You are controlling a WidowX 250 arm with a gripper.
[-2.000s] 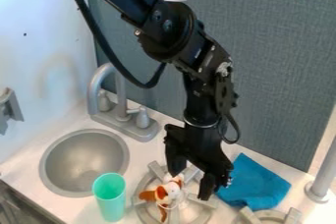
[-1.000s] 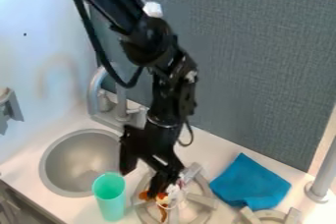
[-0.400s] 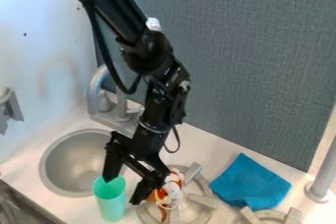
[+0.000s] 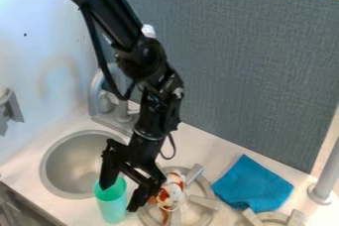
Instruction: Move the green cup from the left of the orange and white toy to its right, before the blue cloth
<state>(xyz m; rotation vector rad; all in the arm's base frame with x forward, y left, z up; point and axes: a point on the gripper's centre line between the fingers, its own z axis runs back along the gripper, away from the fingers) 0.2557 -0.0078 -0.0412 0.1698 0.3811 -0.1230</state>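
The green cup [image 4: 114, 207] stands upright on the desk [image 4: 76, 213], at the near edge of the round metal sink [image 4: 65, 168]. The tool [image 4: 119, 198] is low over it with its fingers apart, one at the cup's mouth and the other on its right side; whether they touch it I cannot tell. Just right, a white, orange and brown plush toy [image 4: 173, 190] lies on a grey burner [image 4: 205, 202]. Farther right is a crumpled blue cloth [image 4: 252, 184]; beyond the sink stands a grey faucet [image 4: 98, 91].
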